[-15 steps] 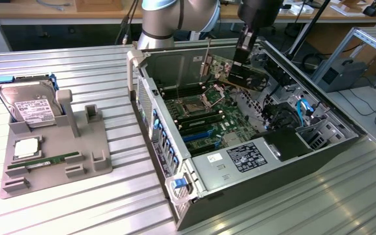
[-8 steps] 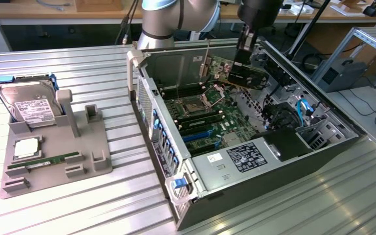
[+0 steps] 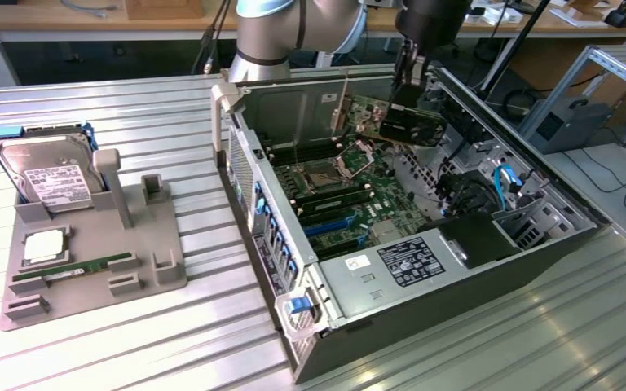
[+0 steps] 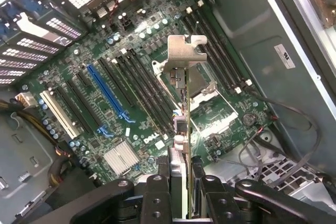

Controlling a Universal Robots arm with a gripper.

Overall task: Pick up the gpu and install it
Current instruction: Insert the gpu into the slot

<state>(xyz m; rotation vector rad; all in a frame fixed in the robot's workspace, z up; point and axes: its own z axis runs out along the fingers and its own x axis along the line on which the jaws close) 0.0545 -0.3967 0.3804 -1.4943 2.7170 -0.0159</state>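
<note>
Exterior view, upper centre: the gripper point(image 3: 404, 110) holds the gpu point(image 3: 403, 124) tilted above the open computer case point(image 3: 291, 277), over the motherboard point(image 3: 341, 191). Wrist view: the fingers point(image 4: 157, 196) are clamped on the card's edge, and its metal bracket point(image 4: 185, 51) is at the far end. At the exterior view's left, 1 hard drive point(image 3: 46, 175) stands in a grey holder point(image 3: 95, 236) on the worktop point(image 3: 128, 350).

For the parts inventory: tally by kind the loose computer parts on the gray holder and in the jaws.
hard drive: 1
memory stick: 1
square silver chip: 1
gpu: 1
Total: 4
</note>
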